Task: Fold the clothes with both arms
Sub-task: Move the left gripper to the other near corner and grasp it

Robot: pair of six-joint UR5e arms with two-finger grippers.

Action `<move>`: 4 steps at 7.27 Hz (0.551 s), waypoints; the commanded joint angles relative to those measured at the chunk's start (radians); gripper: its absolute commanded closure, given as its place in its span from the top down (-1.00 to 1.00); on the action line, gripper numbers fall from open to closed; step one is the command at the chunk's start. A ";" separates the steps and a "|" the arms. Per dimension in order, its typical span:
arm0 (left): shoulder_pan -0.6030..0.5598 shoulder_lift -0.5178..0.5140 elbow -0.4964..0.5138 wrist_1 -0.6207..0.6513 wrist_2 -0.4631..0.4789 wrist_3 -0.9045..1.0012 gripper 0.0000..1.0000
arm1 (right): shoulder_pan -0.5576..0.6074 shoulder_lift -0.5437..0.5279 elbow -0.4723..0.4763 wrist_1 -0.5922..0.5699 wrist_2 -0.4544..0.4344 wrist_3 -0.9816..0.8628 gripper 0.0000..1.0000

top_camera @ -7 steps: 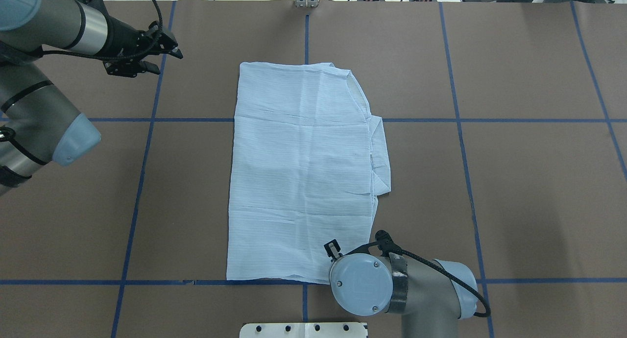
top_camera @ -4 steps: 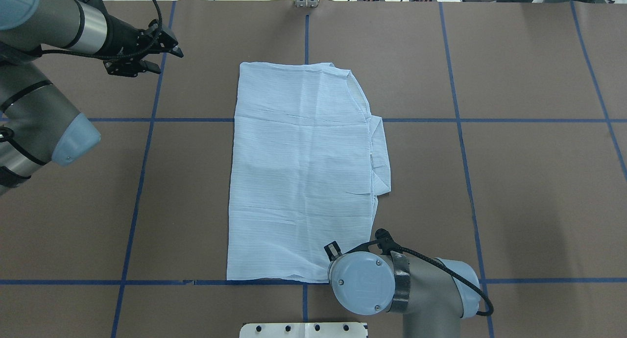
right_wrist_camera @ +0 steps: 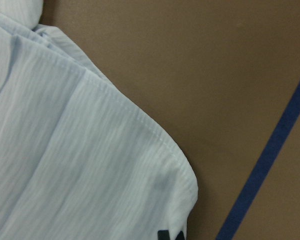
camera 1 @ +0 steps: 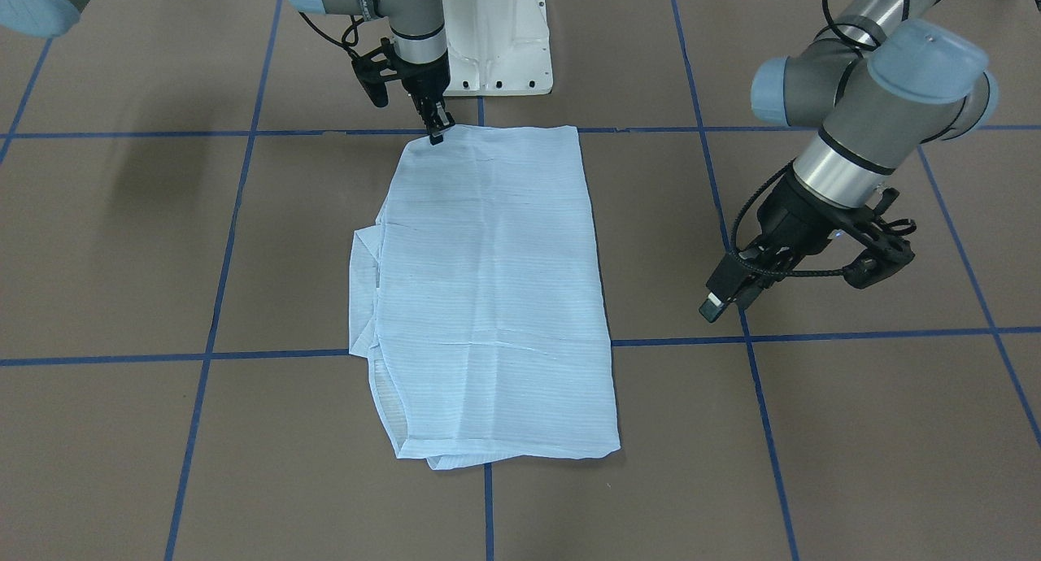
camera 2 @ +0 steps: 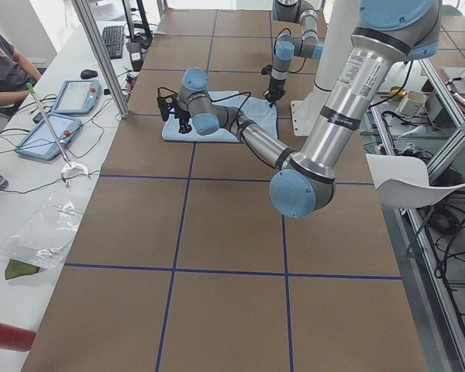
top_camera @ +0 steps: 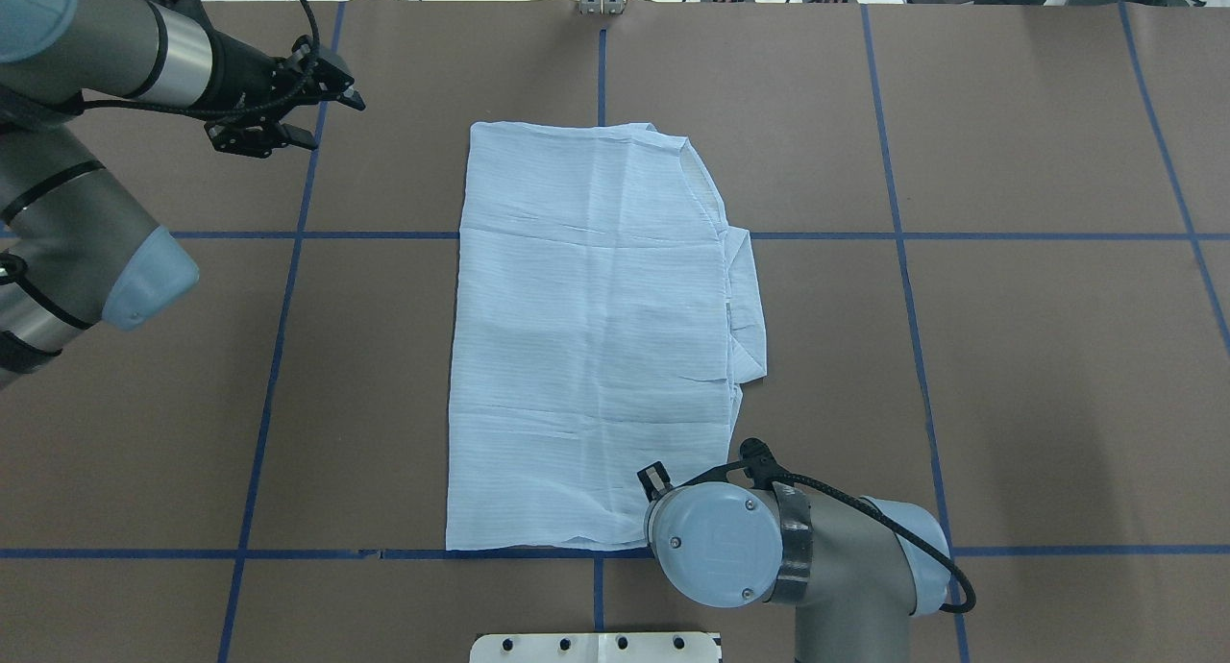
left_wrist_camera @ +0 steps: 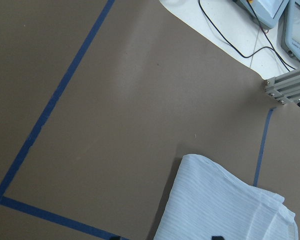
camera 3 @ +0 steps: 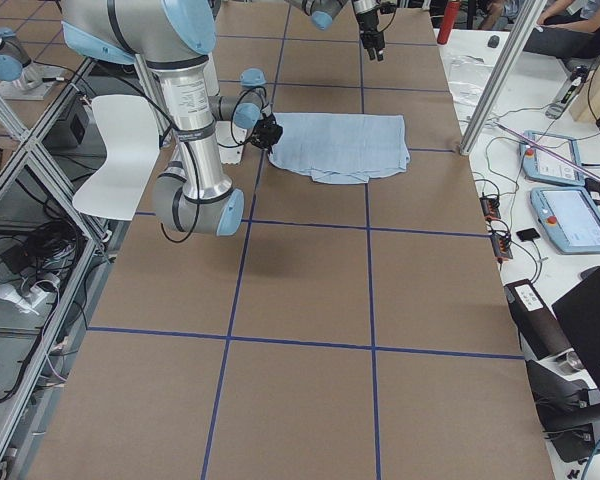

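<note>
Clamping shirt near corner: your right end effector | left end effector is hovering spread, well to its left.

Thin matt cloth shirt, matt table

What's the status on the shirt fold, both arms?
Left gripper open, off to the side of the shirt. Right gripper down at its near corner, grip unclear. Shirt flat, folded to a rectangle. Nothing seen in the way.
</note>
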 commanded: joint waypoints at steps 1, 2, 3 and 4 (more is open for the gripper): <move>0.137 0.039 -0.095 0.000 0.050 -0.164 1.00 | 0.006 -0.025 0.029 -0.001 0.004 0.000 -1.00; 0.248 0.083 -0.157 -0.001 0.126 -0.212 1.00 | 0.008 -0.031 0.035 -0.005 0.001 0.000 -1.00; 0.363 0.170 -0.277 0.000 0.218 -0.293 1.00 | 0.006 -0.029 0.035 -0.030 0.001 0.000 -1.00; 0.476 0.245 -0.333 0.000 0.309 -0.382 0.98 | 0.006 -0.033 0.041 -0.036 -0.002 0.001 -1.00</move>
